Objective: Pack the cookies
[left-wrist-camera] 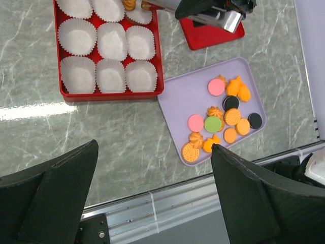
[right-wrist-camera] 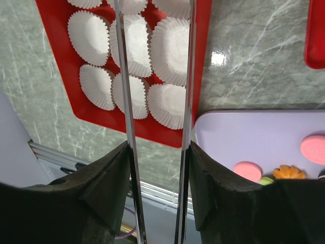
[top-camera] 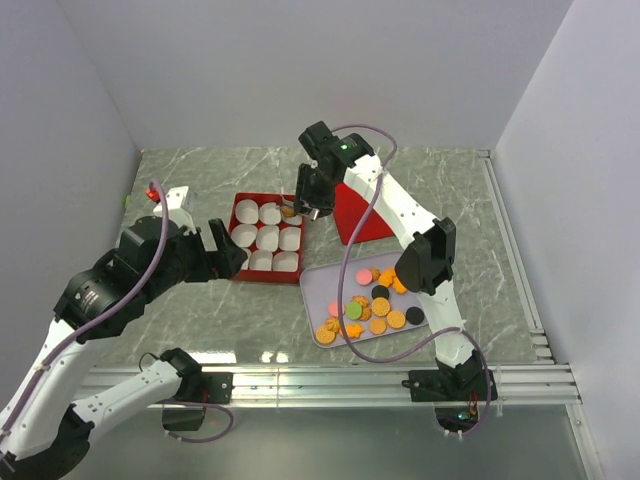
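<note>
The cookies [top-camera: 375, 305] lie on a lilac tray [top-camera: 320, 285]: orange, pink, green and black rounds, also seen in the left wrist view [left-wrist-camera: 223, 119]. A red tray [top-camera: 237, 205] holds several white paper cups. My right gripper [top-camera: 312, 200] is shut on metal tongs [right-wrist-camera: 124, 76], whose blades stand apart over the red tray's far right cup. An orange cookie [top-camera: 288, 211] sits at the tong tips; I cannot tell if it is gripped. My left gripper [top-camera: 225, 255] is open and empty, just left of the red tray.
A red lid [top-camera: 360, 215] lies behind the lilac tray, right of the red tray. An aluminium rail [top-camera: 330, 380] runs along the near table edge. White walls close in the left, back and right sides.
</note>
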`<state>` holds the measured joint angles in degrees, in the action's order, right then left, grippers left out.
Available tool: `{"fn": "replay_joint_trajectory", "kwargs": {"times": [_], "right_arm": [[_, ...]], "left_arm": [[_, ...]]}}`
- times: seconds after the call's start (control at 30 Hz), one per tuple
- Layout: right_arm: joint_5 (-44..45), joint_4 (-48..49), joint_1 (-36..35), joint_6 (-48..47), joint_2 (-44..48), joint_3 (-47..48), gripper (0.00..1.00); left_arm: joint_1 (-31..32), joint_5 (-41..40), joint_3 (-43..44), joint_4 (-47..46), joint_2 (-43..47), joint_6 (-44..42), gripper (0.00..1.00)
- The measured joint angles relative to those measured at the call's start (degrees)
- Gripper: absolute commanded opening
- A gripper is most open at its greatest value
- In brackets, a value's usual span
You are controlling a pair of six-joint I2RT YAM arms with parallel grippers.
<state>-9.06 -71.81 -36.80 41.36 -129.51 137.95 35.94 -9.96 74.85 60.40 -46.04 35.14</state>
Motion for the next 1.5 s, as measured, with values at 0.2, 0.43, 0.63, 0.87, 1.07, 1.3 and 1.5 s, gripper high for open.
{"fn": "replay_joint_trajectory", "kwargs": {"times": [0.2,0.43,0.63,0.87,1.07,1.3,1.5], "right_arm": [[-0.07,0.28,0.11,0.37,0.04,0.02,0.54],[-0.57,0.76,0.13,0.57,2.82,-0.48,0.54],[0.20,1.22,0.22,0.24,15.54,-5.57,0.53],[2.54,1.70,0.37,0.00,35.30,-20.28,0.51],[5.42,1.66,0.46,-0.07,46.90,-38.21,0.51],[9.33,-0.24,1.03,1.14,59.49,-57.40,0.51],[11.63,-3.54,2.40,2.51,66.07,-63.63,0.51]], "left_arm": [[3.48,-2.01,0.00,0.61,-1.14,0.76,0.99],[8.22,-4.04,0.00,1.81,-3.32,2.73,0.98],[8.55,-5.79,-0.04,1.38,-3.85,4.20,0.99],[8.57,-8.46,0.11,-0.17,-3.28,7.37,0.99],[8.57,-5.27,-1.90,-3.96,-3.06,8.15,0.98],[8.57,-1.51,-4.55,-7.72,-5.05,9.44,0.96],[8.57,0.98,-4.61,-11.26,-8.55,9.75,0.93]]}}
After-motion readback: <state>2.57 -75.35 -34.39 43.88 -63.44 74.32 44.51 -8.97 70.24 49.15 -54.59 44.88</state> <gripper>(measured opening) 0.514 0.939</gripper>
